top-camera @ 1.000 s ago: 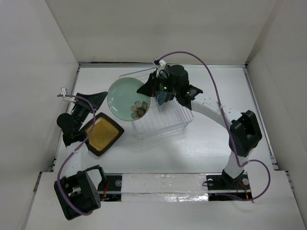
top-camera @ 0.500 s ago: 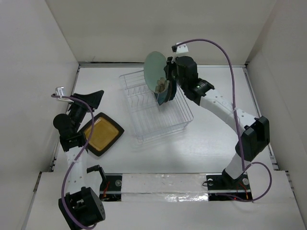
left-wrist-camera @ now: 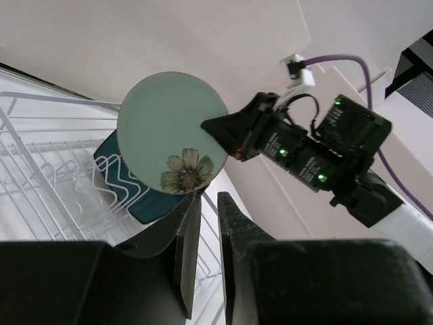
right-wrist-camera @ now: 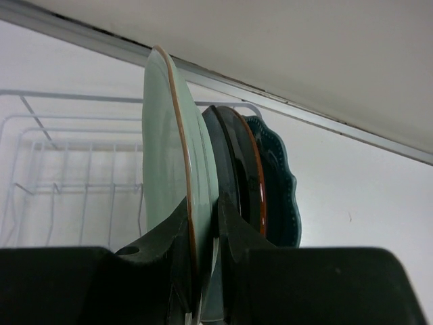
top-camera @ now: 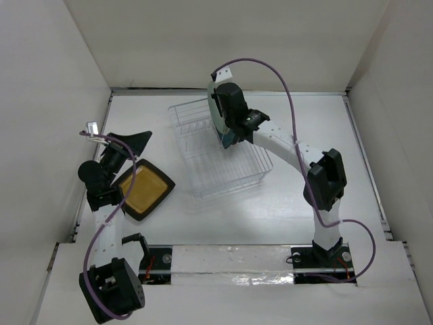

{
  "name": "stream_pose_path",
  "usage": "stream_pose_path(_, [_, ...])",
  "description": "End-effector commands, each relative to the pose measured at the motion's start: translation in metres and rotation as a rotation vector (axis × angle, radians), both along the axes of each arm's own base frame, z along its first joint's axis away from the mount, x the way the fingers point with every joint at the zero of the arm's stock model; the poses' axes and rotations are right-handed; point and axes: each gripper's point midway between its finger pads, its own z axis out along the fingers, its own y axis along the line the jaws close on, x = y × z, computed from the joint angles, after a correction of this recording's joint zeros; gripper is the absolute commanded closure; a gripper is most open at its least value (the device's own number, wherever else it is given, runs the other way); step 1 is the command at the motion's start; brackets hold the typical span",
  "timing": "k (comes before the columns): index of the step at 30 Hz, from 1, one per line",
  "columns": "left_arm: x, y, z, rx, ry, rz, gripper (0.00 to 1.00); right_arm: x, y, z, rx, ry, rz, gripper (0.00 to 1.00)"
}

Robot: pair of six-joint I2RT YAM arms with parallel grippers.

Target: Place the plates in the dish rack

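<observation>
The right gripper (right-wrist-camera: 203, 271), jaws clamped on the pale green flowered plate's (left-wrist-camera: 172, 142) rim, has swung it from flat to upright over the dish rack (top-camera: 223, 156) beside dark racked plates (right-wrist-camera: 260, 179), leaving insertion, while the left gripper (left-wrist-camera: 206, 237), nearly closed and empty, hovers by the mustard plate (top-camera: 144, 187).

Pale green plate (right-wrist-camera: 169, 176) upright over rack (top-camera: 223, 166) — mustard plate (top-camera: 143, 189) flat

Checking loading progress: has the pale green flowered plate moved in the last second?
Yes. The pale green plate, once lying flat over the dish rack's left edge, now stands on edge over its far end, held by the right pincer.
</observation>
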Motion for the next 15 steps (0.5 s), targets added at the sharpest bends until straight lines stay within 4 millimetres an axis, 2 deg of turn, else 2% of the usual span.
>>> stream_pose_path(1, [-0.008, -0.007, 0.011, 0.022, -0.067, -0.043, 0.86, 0.009, -0.005, 0.071, 0.074, -0.177, -0.074, 1.0])
stream_pose_path(8, [-0.007, -0.007, 0.009, 0.012, -0.062, -0.046, 0.86, 0.014, 0.003, 0.045, 0.037, -0.138, -0.085, 1.0])
stream_pose_path(12, [-0.007, -0.006, 0.011, 0.014, -0.067, -0.038, 0.85, 0.01, 0.016, 0.014, 0.051, -0.083, -0.047, 1.0])
stream_pose_path(15, [-0.005, -0.005, 0.005, 0.009, -0.048, -0.035, 0.85, 0.009, 0.025, -0.007, 0.05, -0.046, -0.04, 1.0])
